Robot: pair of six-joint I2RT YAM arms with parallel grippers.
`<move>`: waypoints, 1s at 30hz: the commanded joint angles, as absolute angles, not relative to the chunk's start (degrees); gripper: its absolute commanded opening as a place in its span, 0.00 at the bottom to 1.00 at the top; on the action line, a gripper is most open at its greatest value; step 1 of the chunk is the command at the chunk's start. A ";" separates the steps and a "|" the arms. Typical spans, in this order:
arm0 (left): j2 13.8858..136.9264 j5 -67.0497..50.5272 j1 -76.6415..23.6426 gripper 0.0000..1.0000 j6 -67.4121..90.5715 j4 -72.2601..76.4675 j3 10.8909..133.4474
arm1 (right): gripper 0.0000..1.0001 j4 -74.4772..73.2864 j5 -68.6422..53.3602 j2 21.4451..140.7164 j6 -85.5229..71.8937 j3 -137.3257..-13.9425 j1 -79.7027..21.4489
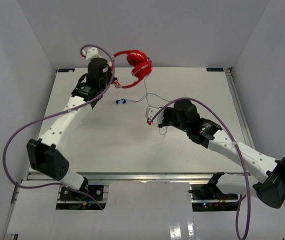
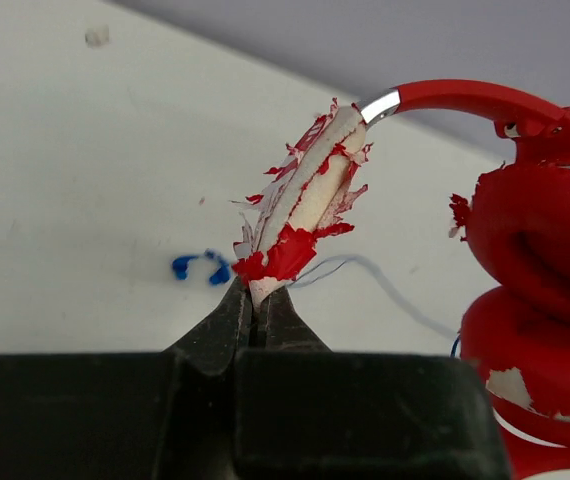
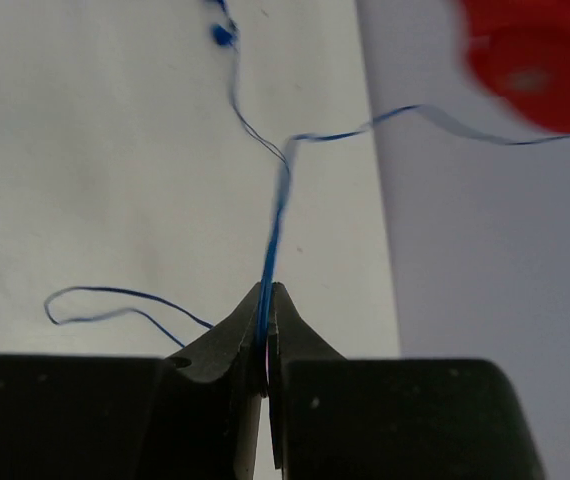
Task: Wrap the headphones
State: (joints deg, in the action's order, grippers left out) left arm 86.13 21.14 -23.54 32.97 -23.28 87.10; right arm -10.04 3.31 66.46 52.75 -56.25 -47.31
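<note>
Partly cropped, headphones are pinched by the left gripper, the blue earbuds' blurred cable by the right gripper.

- The headphones are over the far edge of the table, about midway across.
- The left gripper is just left of them, on the headband's middle.
- The cable runs from them toward the near side, into the right gripper.
- The earbuds lie on the table, left of the cable and between the two grippers.
</note>
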 commanded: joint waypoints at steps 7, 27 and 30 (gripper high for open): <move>85.79 10.21 -29.19 0.00 13.01 -17.15 77.62 | 0.08 -11.56 24.22 65.17 68.40 -65.78 -47.28; 75.76 -14.81 -33.64 0.00 7.51 -8.30 60.96 | 0.08 -15.82 -6.44 70.88 48.92 -72.95 -39.40; 76.51 -16.11 -35.16 0.00 7.23 -7.27 60.75 | 0.08 -15.14 -7.34 72.25 47.43 -72.73 -38.18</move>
State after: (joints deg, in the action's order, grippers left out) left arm 77.38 -10.82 -33.17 6.75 -12.93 60.59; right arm -16.51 -3.61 70.87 51.39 -70.51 -39.71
